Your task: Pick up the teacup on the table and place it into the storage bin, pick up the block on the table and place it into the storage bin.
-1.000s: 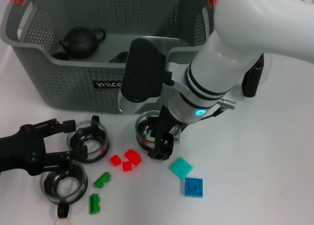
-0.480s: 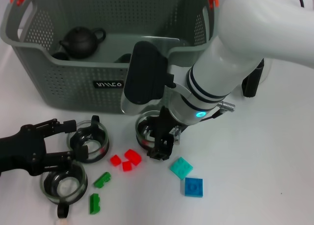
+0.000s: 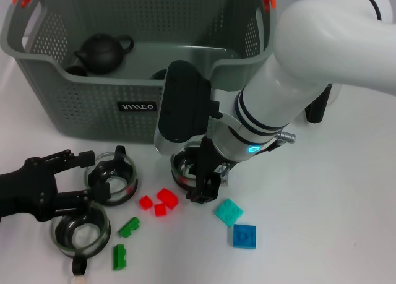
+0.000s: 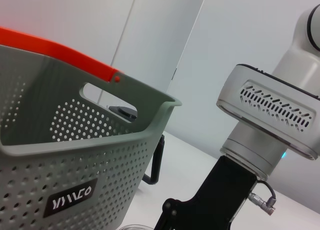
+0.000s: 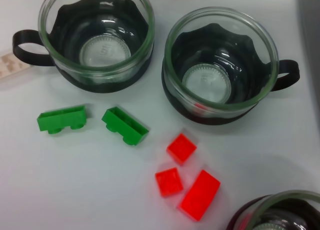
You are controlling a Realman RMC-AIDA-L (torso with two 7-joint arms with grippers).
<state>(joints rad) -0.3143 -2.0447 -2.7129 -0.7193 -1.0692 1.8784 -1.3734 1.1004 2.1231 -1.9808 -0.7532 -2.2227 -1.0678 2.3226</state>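
Right tool [image 3: 203, 184] is down over the rightmost teacup [image 3: 184, 166], just in front of the storage bin [image 3: 93, 104] front wall; fingers seem to straddle its rim, but can't tell if pinched or spread. Left tool [image 3: 86, 179] sits spread beside the left teacup [image 3: 114, 176], near the surface's front-left corner. Risks: thin glass rim slipping on lift, cup clipping the bin wall on the way over, fingers knocking the red blocks [image 3: 162, 202] just beside it.
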